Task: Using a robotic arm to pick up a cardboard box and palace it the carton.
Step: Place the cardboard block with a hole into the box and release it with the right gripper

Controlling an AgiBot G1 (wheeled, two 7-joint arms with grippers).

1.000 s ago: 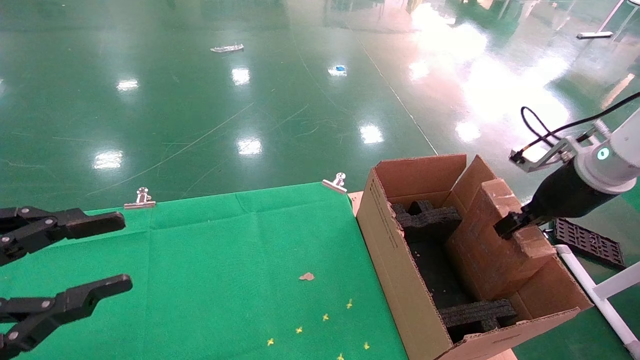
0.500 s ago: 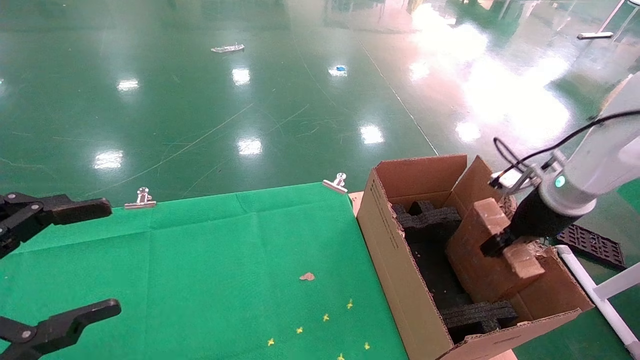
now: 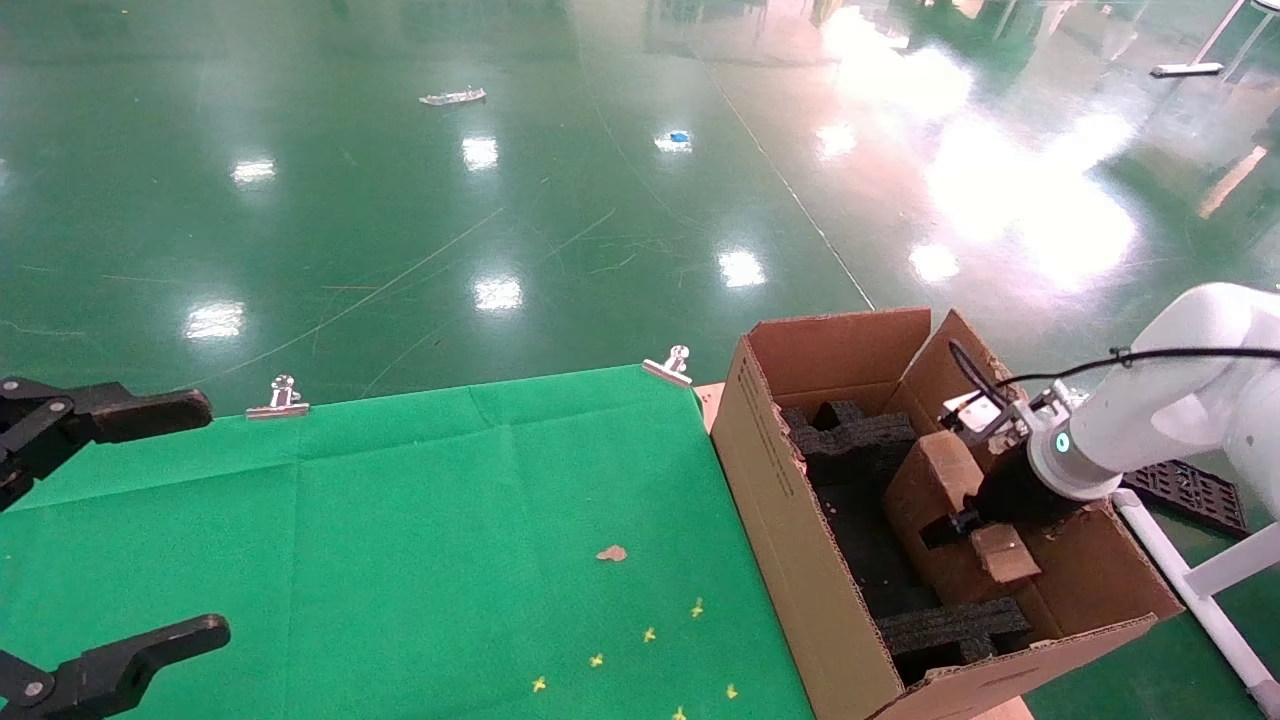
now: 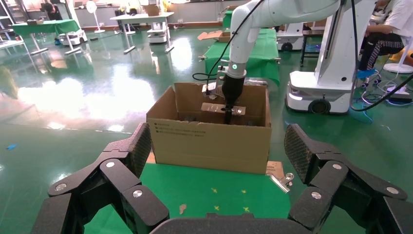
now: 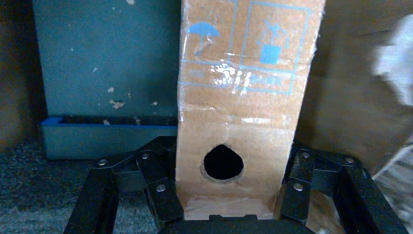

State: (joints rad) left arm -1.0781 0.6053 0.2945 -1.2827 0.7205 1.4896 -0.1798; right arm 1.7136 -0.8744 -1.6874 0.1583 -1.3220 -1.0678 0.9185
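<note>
Right wrist view: my right gripper (image 5: 229, 207) pinches the cardboard box (image 5: 246, 97) between its fingers (image 5: 158, 195), inside the carton (image 3: 790, 520). My left gripper (image 4: 219, 195) hangs spread.

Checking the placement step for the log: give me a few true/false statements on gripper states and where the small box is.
1. The right gripper is shut on the cardboard box. True.
2. The cardboard box lies on the green cloth. False: it is held inside the carton, between the black foam blocks.
3. The left gripper is open and holds nothing. True.
4. The left gripper is inside the carton. False: it hangs over the green cloth, apart from the carton.
5. The box face toward the right wrist camera has a round hole. True.
</note>
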